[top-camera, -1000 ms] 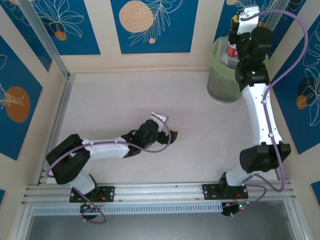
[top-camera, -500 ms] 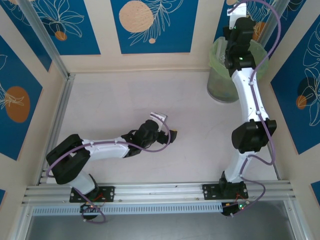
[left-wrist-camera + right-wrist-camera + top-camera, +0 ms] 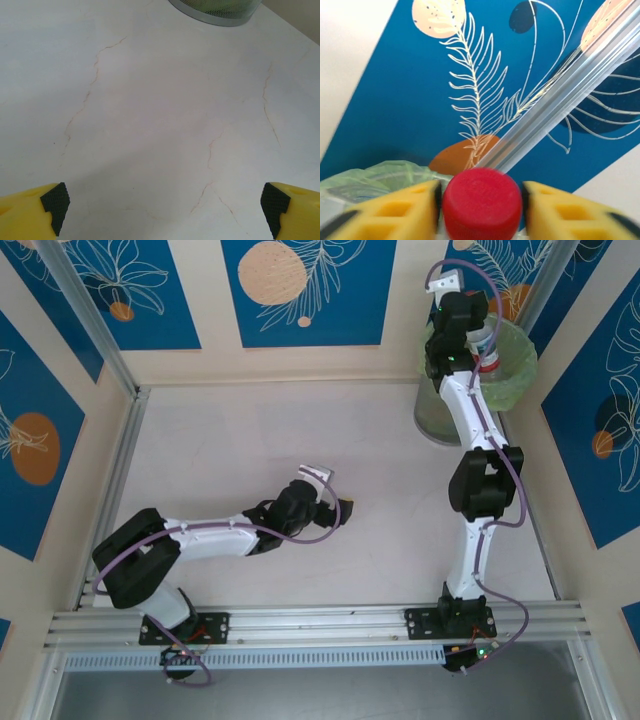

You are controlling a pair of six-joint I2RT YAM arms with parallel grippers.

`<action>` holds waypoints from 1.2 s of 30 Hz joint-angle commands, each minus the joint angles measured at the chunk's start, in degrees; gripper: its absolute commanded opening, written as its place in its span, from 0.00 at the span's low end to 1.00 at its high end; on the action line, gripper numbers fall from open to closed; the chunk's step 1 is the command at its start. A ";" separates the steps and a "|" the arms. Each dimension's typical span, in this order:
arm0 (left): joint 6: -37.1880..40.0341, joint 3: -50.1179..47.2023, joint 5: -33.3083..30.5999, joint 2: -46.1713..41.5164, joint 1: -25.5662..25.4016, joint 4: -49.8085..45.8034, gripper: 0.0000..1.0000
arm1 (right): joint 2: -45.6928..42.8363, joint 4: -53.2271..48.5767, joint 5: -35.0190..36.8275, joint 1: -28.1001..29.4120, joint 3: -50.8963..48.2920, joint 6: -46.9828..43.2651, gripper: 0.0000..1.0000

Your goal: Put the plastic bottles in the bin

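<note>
**Right hand at bin with bottle; left hand low over tabletop**

Left hand (image 3: pixel 162 205): released, jaws spread wide with nothing between them, low over the pale, hairline-cracked tabletop (image 3: pixel 250 440) near its centre.

Right arm: stretched to the far right corner.

Right hand (image 3: pixel 481 192): brackets a small clear plastic bottle with a red cap (image 3: pixel 481 207), above the round grey-green bin lined with a light-green bag (image 3: pixel 440 415). Dark finger pads flank the cap. Whether it is grasping or released, I cannot tell.
</note>
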 commanded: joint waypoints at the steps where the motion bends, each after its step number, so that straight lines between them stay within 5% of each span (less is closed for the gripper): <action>1: -0.97 -0.83 -1.75 -0.65 0.58 -0.91 1.00 | 1.02 -7.03 2.85 -0.59 8.65 3.96 0.70; 4: -0.77 -0.95 -2.38 -1.37 0.67 -1.47 1.00 | 3.08 -16.11 2.79 -0.76 15.57 7.81 1.00; 15: 0.85 -3.32 -7.25 -10.39 5.81 -6.56 1.00 | -4.55 -36.90 -6.98 0.08 18.40 24.98 0.99; 21: 1.37 -6.11 -14.10 -20.23 13.24 -13.58 1.00 | -19.42 -33.51 -19.23 0.82 -2.75 34.38 0.99; 31: 8.83 -12.99 -24.35 -34.26 28.19 -19.22 1.00 | -44.64 -7.39 -41.65 0.83 -48.77 41.26 0.99; 36: 14.53 -17.01 -21.57 -34.03 38.10 -14.20 1.00 | -49.10 -3.77 -46.91 0.82 -62.40 40.57 0.99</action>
